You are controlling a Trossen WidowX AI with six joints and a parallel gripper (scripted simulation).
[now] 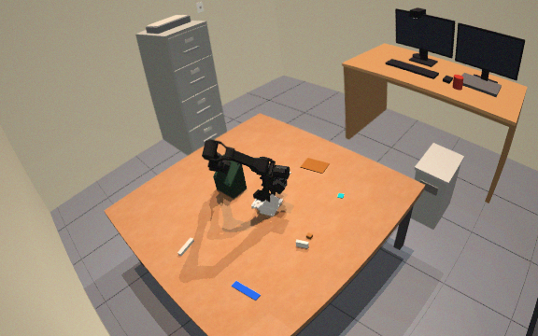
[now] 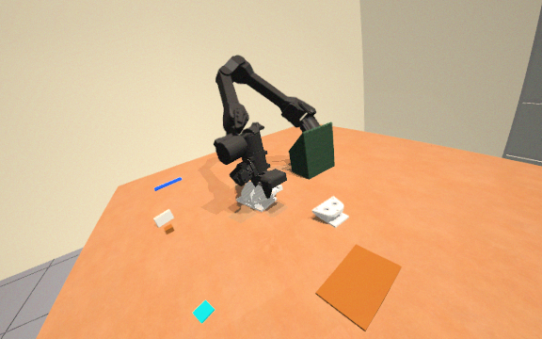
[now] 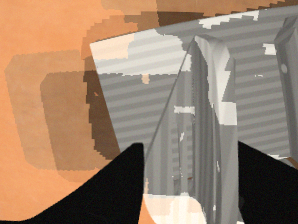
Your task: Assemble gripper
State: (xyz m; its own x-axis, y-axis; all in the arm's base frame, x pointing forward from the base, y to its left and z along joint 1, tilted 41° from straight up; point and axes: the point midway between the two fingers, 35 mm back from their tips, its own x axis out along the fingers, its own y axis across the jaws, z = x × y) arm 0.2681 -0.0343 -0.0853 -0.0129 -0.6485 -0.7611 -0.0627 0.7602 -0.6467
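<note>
My gripper (image 1: 262,198) (image 2: 263,189) (image 3: 185,151) points down and is shut on an upright grey-white part, which looks like a jaw (image 3: 202,115). In the wrist view it stands between the black fingers, over a grey ribbed plate, seemingly the gripper base (image 1: 269,208) (image 2: 247,201) (image 3: 132,107). Another upright grey part (image 3: 287,90) shows at the right edge there; I cannot tell whether it is the other jaw. Pins and gear teeth cannot be made out. A white part with two dark holes, seemingly the housing plate (image 2: 328,215), lies apart on the table.
A dark green block (image 1: 232,181) (image 2: 315,153) stands by the arm's base. On the table (image 1: 157,210) lie an orange sheet (image 1: 315,165) (image 2: 359,286), a cyan square (image 1: 340,196) (image 2: 203,311), a blue strip (image 1: 246,290) (image 2: 167,184), a white block (image 1: 302,244) (image 2: 164,217), a small brown cube (image 1: 309,235) (image 2: 168,229) and a white bar (image 1: 186,246).
</note>
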